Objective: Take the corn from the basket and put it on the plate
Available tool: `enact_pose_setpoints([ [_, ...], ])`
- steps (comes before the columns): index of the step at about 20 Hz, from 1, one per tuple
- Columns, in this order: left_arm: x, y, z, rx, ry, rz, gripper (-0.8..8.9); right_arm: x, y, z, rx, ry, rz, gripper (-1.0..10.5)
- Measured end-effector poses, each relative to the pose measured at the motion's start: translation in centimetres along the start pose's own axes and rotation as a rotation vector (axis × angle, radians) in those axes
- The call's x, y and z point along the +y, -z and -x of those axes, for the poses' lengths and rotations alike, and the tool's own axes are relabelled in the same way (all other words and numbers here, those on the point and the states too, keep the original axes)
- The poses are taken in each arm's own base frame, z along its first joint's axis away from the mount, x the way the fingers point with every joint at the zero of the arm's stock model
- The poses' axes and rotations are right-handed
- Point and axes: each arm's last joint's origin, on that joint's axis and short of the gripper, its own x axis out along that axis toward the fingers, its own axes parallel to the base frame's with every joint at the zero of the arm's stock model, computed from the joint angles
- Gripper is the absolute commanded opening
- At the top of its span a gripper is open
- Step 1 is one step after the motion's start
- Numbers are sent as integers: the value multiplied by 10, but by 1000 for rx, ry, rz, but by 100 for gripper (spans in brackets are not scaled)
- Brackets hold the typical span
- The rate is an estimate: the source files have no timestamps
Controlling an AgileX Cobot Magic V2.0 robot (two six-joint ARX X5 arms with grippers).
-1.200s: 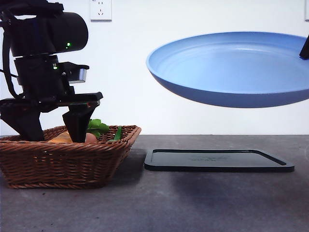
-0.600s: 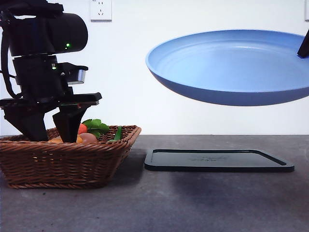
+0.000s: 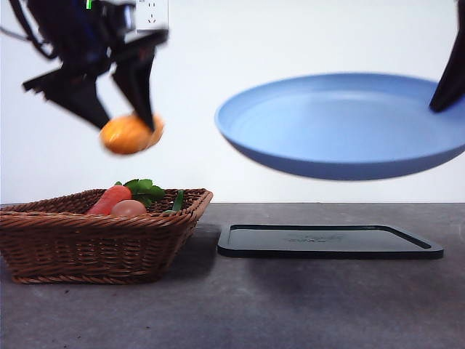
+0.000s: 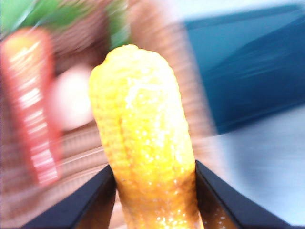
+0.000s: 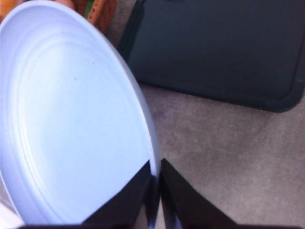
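My table [image 3: 218,305] was a dull grey, faintly mottled surface. The brown wicker basket [image 3: 94,243] sat directly on it at one side. Just beside that, apart from it, the flat black tray [image 3: 327,242] lay on the same surface, its dark rectangle also visible from my right wrist.

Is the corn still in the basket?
Out: the left hand holds the corn in the air above the basket.

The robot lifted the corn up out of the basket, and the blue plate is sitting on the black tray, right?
Not quite. The corn is up above the basket, held by the left gripper. But the plate is not on the black tray: the front view shows it in the air above it, held at its rim by the right gripper.
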Motion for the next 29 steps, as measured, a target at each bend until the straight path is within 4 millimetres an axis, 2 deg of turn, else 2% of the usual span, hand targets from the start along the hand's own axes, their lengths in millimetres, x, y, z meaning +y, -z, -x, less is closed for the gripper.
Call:
enact_pose_setpoints([
  [3,-29,0,11,-34,220,-47,163,-11,-9,-29,60,3,-61,2],
  [6,-59,9,7,-15,299,-124,163,-18,-14,-51,104,-40,-117,2],
  [9,-84,20,-10,34,346,-191,163,-21,-16,-60,120,-79,-151,2],
  [12,-100,30,-33,88,365,-244,165,-21,-16,-61,125,-98,-166,2],
  [17,-106,40,-61,159,352,-278,198,-21,-16,-61,127,-93,-172,2],
  [19,-107,41,-62,160,353,-284,282,-21,-16,-61,129,-90,-173,2],
  [21,-107,41,-62,160,354,-286,319,-21,-16,-61,128,-91,-173,2],
  [29,-107,41,-62,163,354,-288,341,-21,-16,-61,128,-96,-172,2],
])
